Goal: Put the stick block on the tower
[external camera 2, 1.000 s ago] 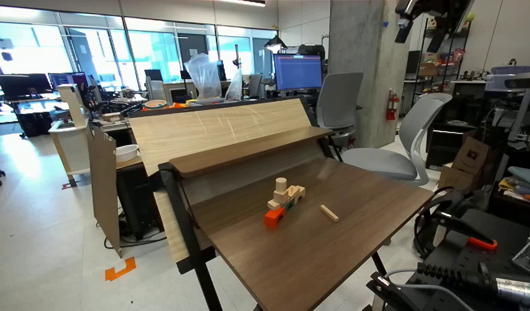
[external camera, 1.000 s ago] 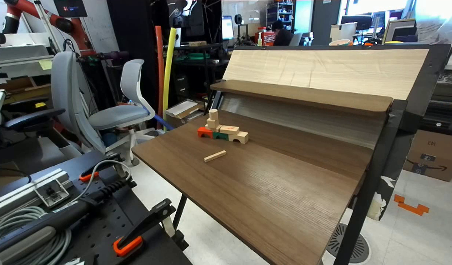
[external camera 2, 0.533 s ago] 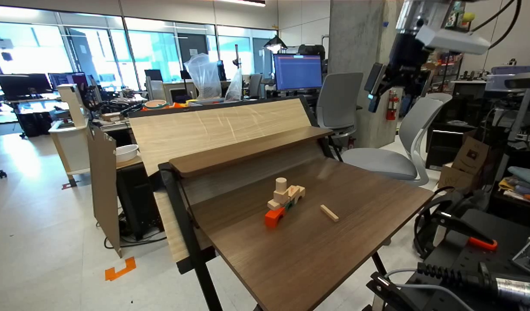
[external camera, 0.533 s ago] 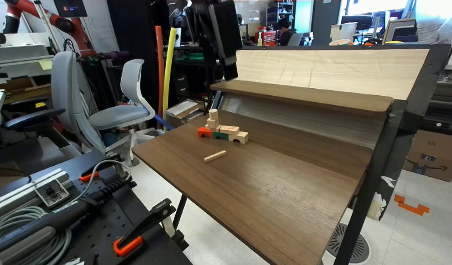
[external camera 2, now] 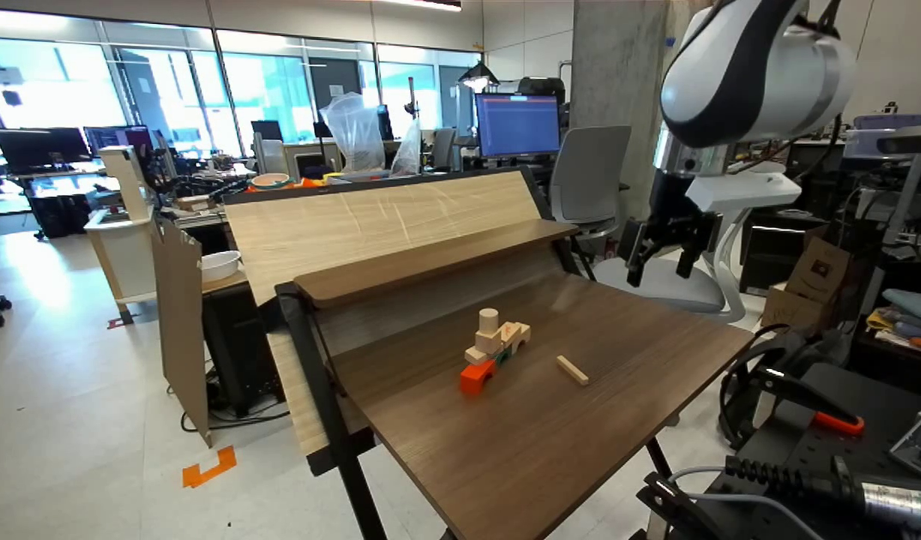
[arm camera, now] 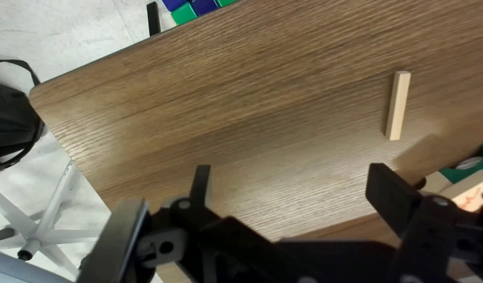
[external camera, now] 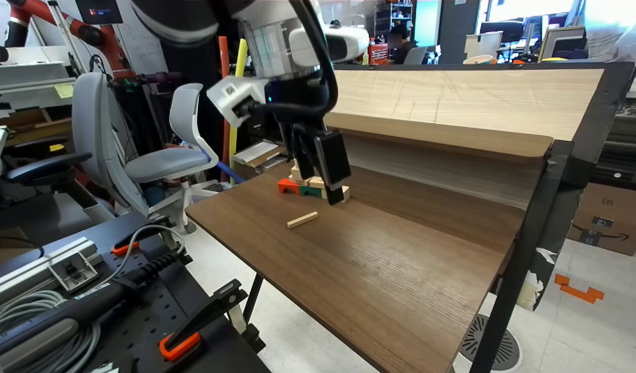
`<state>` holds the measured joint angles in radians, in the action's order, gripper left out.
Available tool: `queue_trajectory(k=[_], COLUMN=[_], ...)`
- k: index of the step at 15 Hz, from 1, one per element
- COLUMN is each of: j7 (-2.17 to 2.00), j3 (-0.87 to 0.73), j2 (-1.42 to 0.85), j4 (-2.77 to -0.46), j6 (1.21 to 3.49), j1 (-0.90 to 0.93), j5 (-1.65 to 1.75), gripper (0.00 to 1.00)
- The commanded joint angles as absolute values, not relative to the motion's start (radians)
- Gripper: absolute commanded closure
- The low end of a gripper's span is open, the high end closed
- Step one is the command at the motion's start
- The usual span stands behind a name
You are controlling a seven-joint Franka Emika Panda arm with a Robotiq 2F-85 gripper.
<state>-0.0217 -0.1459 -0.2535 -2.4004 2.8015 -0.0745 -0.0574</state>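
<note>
Claw [arm camera: 290, 169] spread and holding nothing, I look up and right from it in the wrist view: the wooden stick block [arm camera: 398, 105] lies on the bench [arm camera: 225, 98], long axis nearly square to my closing line.

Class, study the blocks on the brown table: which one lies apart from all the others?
The thin stick block: it lies flat and alone on the tabletop, touching nothing else there, while the others are gathered in the tower.
</note>
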Motion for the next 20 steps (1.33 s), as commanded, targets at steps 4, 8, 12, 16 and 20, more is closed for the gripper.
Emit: queue_trajectory(k=[4, 8, 12, 16, 20], j7=[-0.079, -0.103, -0.088, -0.088, -0.088], j3=[-0.1, -0.069, -0.054, -0.041, -0.041], j2=[-0.448, -0.513, -0.51, -0.516, -0.516], j4=[-2.353, -2.35, -2.364, -2.364, -2.364], j6=[2.997, 3.043, 3.035, 3.052, 3.052], j1=[-0.063, -0.04, -0.038, -0.037, -0.037], j5=[-0.074, -0.077, -0.068, -0.069, -0.069], gripper=[0.0, 0.0, 0.0, 0.0, 0.0])
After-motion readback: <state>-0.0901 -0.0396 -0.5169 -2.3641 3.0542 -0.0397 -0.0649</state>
